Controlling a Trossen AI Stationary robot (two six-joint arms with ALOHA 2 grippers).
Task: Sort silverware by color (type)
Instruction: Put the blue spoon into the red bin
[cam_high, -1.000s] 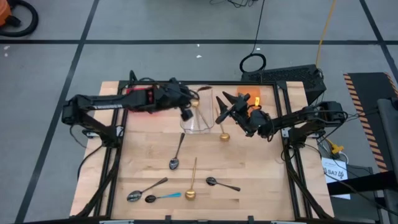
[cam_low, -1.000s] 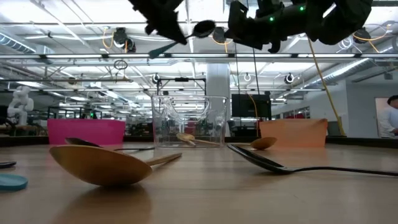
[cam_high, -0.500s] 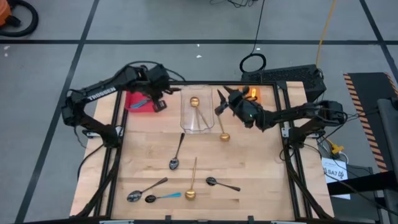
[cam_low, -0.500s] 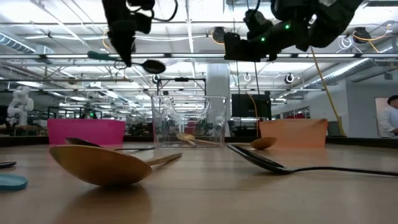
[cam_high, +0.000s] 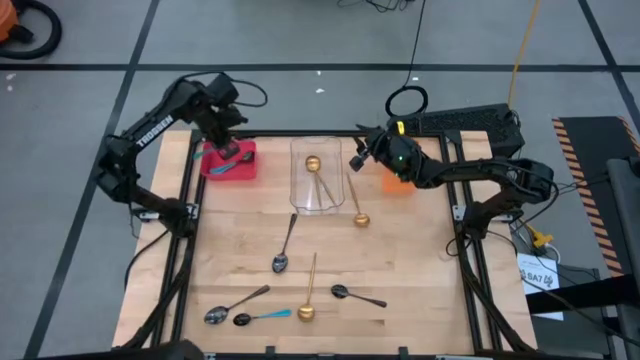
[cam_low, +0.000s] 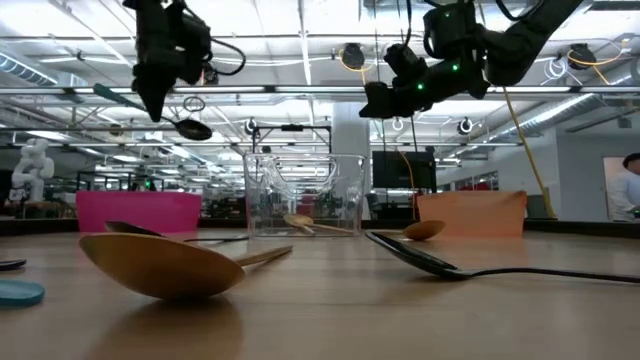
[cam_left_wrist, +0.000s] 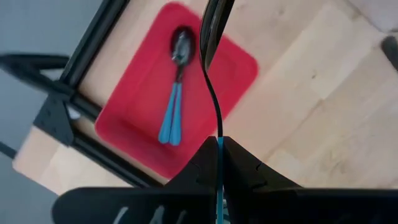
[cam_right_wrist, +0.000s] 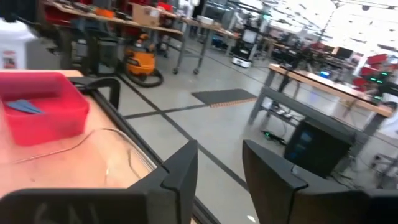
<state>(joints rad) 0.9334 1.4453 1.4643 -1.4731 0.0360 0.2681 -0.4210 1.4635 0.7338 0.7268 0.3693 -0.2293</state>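
The left tool (cam_left_wrist: 219, 155) is clenched on a blue-handled spoon (cam_left_wrist: 212, 68) and hangs directly above the red tray (cam_high: 245, 152), which already holds at least one spoon of that kind (cam_left_wrist: 176, 87). Just beside the red tray stands the clear container (cam_high: 322, 195) with a gold spoon (cam_high: 315, 167) inside, and beyond that, farthest from the red tray, sits the orange tray (cam_high: 398, 183), where the right tool (cam_right_wrist: 217, 168) hovers empty with its fingers apart. The sort looks partly done. Still on the table (cam_high: 420, 280), well away from the red tray, lie two gold spoons, one near the clear container (cam_high: 358, 205) and one nearer the front edge (cam_high: 310, 290), three dark metal spoons (cam_high: 284, 245) (cam_high: 235, 303) (cam_high: 358, 295), and another blue-handled spoon (cam_high: 262, 316). Judging from that, the carried spoon seems about to join its match, leaving six pieces to collect.
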